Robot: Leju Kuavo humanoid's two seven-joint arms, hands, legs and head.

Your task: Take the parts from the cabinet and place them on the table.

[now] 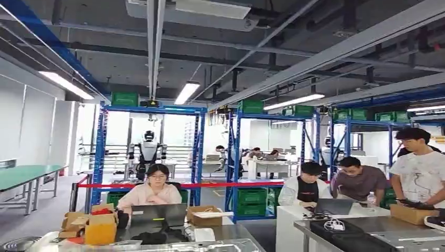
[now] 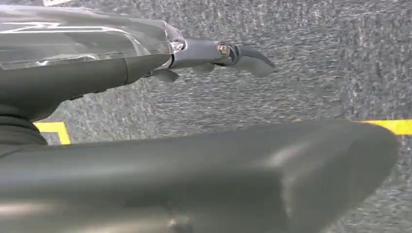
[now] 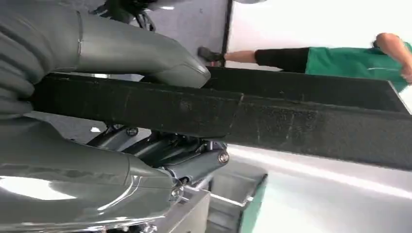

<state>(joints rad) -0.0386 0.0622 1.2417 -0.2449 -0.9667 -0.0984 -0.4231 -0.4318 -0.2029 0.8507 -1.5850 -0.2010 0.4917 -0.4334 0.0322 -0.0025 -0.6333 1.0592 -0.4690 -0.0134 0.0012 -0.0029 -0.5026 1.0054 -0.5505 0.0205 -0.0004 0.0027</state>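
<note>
In the right wrist view my right hand (image 3: 121,121) grips a long, flat black part (image 3: 291,116). The thick grey thumb (image 3: 145,53) lies across one face of it and the darker fingers (image 3: 194,160) curl under the other. The part runs away from the hand in front of a pale wall. My left hand (image 2: 204,56) hangs over grey carpet (image 2: 316,63), its fingers stretched out and apart with nothing in them.
The head view looks across a workshop. A metal table (image 1: 231,244) with cardboard boxes (image 1: 99,226) and a laptop (image 1: 157,215) stands in front, another metal table (image 1: 388,226) at the right. Several people sit or stand behind them. Blue racks (image 1: 197,152) with green crates stand further back.
</note>
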